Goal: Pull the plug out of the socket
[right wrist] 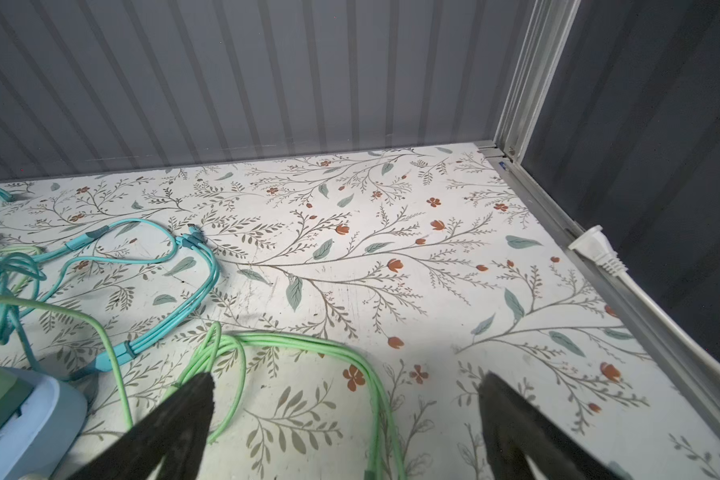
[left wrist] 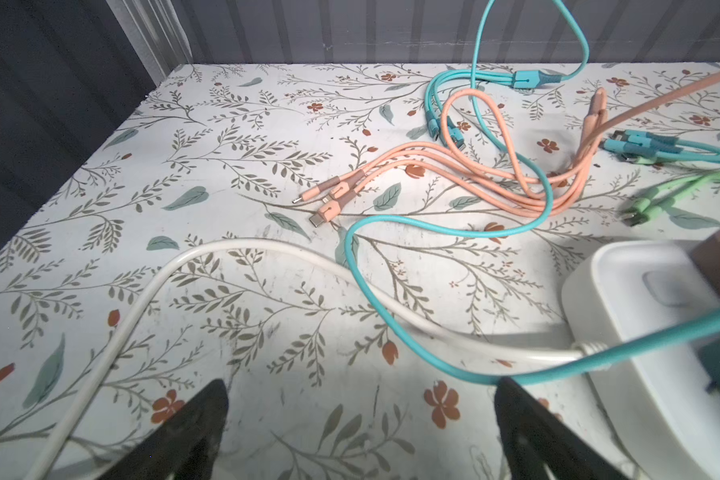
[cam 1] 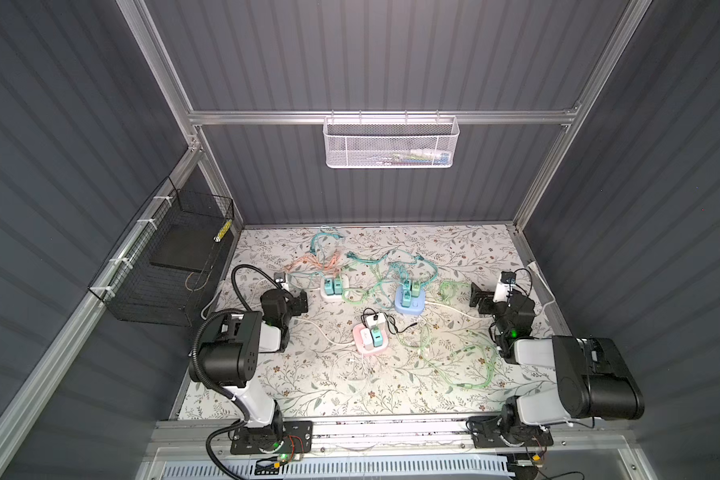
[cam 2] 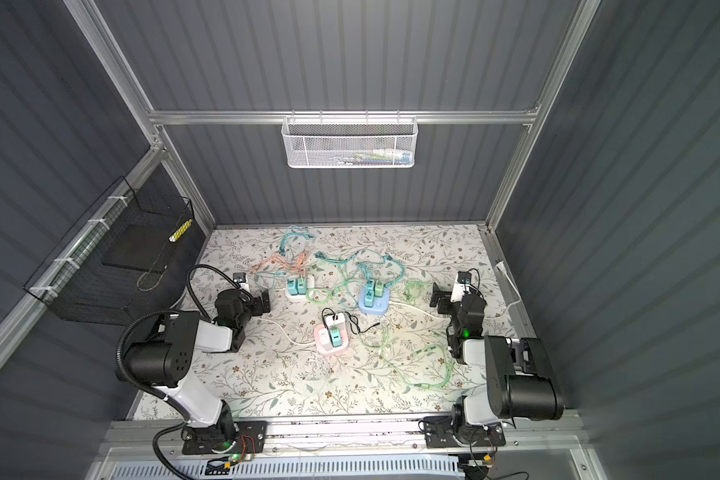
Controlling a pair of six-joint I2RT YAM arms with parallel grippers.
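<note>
Plugged in and untouched at mid-table in both top views: teal plug (cam 1: 377, 337) standing upright in the pink socket cube (cam 1: 356, 332), white charger (cam 1: 376, 321) with a black lead at its 12 o'clock. At 11 o'clock from there, white socket cube (cam 1: 329, 296) carrying two more teal plugs; at 1 o'clock, blue socket cube (cam 1: 412, 308) with greenish ones.

Left gripper (cam 1: 304, 302) out at 10 o'clock, just beside the white cube, jaws spread wide, nothing between them. Right gripper (cam 1: 474, 298) at 2 o'clock, equally wide, equally empty.

Now the wrist views, with detail lost from above. From the left wrist, three bare connector tips on the peach cable (left wrist: 338, 192), plus a white cord (left wrist: 246, 243) running into the white cube's side. From the right wrist, just a corner of the blue cube, green cable (right wrist: 292, 340) looping on the table between the fingers, and a loose white mains plug (right wrist: 595, 245) on the frame rail. Pink cube seen only from above.
</note>
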